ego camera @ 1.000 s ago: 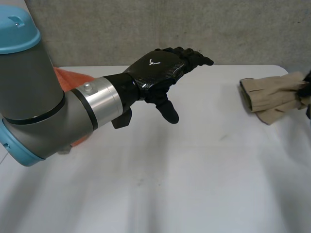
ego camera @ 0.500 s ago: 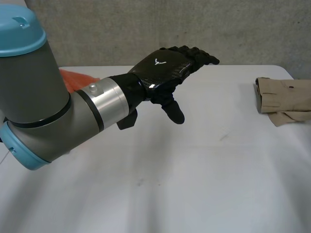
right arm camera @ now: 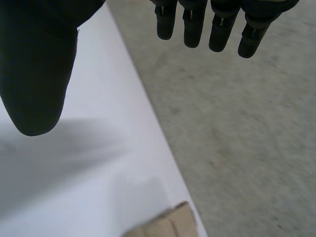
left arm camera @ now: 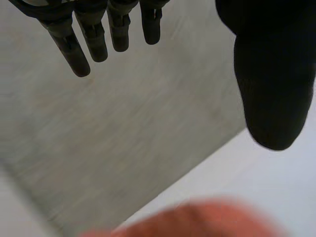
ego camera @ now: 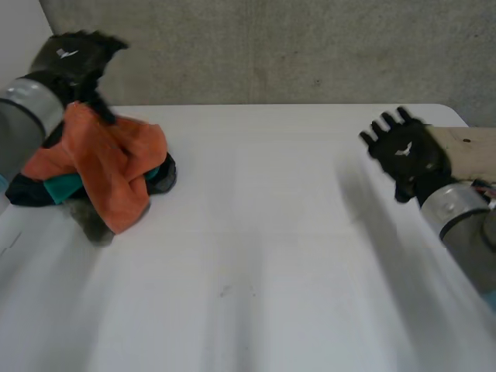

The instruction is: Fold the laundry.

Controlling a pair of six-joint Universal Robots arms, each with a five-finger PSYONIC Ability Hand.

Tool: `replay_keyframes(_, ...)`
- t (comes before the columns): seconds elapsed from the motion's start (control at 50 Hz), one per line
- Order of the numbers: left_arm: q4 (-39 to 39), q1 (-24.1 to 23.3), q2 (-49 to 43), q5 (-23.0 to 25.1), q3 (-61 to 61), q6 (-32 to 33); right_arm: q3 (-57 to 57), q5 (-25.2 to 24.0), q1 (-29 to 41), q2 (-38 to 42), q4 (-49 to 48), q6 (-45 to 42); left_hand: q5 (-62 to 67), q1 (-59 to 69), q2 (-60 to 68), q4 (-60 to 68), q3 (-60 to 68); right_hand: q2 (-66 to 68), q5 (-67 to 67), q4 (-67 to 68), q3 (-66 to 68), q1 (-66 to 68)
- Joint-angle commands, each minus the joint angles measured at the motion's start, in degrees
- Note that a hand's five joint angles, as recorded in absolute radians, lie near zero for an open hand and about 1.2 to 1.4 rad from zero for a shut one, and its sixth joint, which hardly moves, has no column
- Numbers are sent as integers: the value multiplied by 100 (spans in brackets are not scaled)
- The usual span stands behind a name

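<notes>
Head view: left robot hand (ego camera: 74, 58) open above orange cloth (ego camera: 116, 155) on desk (ego camera: 256, 256); right robot hand (ego camera: 403, 151) spread open beside folded tan garment (ego camera: 467, 146). Both w/ small white logo mark.

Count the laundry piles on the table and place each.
2. A crumpled orange-topped heap at the table's left, by the left robot hand; a folded beige garment at its right edge, beside the right robot hand. Others may be hidden.
</notes>
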Motion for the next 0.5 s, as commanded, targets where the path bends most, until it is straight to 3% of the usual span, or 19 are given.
replay_keyframes(0.02, 370, 687, -1501, 22, 568, 1928, 282, 47, 128, 27, 69, 47, 712, 1025, 811, 832, 866, -215, -296, -237, -227, -324)
replay_keyframes(0.1, 361, 749, -2135, 127, 964, 2377, 370, 56, 102, 62, 69, 56, 2341, 2653, 2439, 2460, 2495, -215, -296, -237, -227, -324)
replay_keyframes(0.18, 387, 705, -2153, 268, 1026, 2255, 414, 56, 40, 62, 69, 56, 6702, 7014, 6800, 6821, 6856, -215, -296, -237, -227, -324)
replay_keyframes(0.3, 501, 319, -1522, 207, 895, 1483, 440, 213, 14, 1, 69, 65, 6717, 7029, 6815, 6836, 6871, -215, -296, -237, -227, -324)
replay_keyframes(0.4, 870, -85, -407, 207, 386, -166, 440, 416, -47, -210, 78, 82, 6717, 7029, 6815, 6836, 6871, -215, -296, -237, -227, -324)
replay_keyframes(0.5, 889, -621, 430, 224, 174, -1277, 396, 609, -127, -491, 122, 468, 6717, 7029, 6815, 6836, 6871, -215, -296, -237, -227, -324)
